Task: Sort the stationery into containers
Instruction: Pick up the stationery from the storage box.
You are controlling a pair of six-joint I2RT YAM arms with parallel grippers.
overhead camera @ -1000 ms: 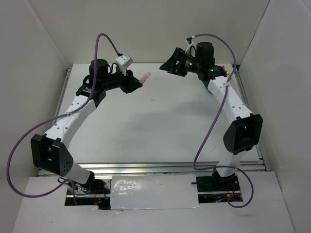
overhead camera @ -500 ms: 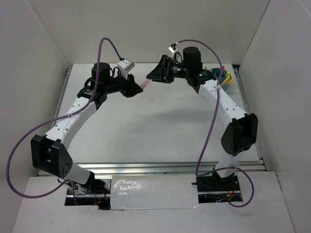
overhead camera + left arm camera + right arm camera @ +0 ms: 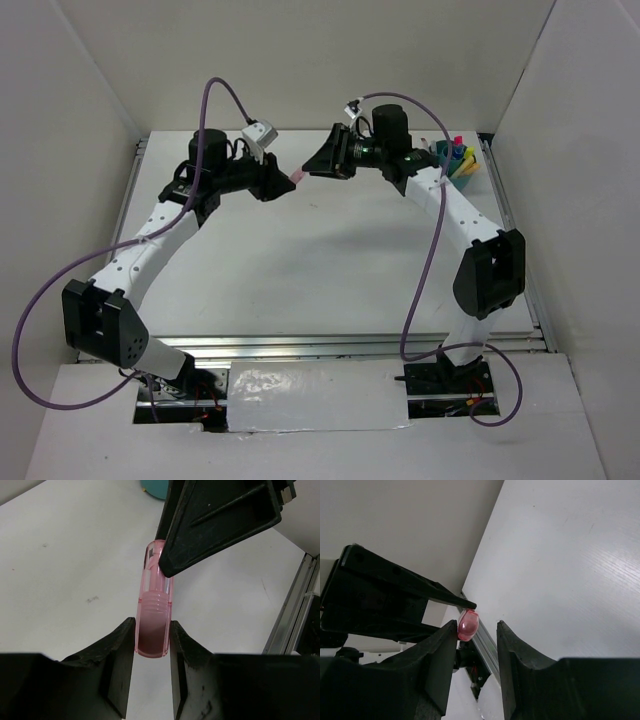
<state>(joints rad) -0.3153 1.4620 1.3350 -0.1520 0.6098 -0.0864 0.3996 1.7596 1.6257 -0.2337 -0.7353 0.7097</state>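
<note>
A translucent pink plastic pen-like piece (image 3: 154, 605) is clamped at one end by the jaws of the left gripper (image 3: 152, 626), above the white counter (image 3: 320, 260) at the top view's upper centre. Its other end is seen between the parted jaws of the right gripper (image 3: 476, 625). A round teal plastic organiser cup (image 3: 441, 153) is seen at upper right.

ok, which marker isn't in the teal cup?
The translucent pink plastic marker, pinched between the left arm's fingers. The other stationery, yellow, blue and pink, stands in the round teal plastic cup at far right.
</note>
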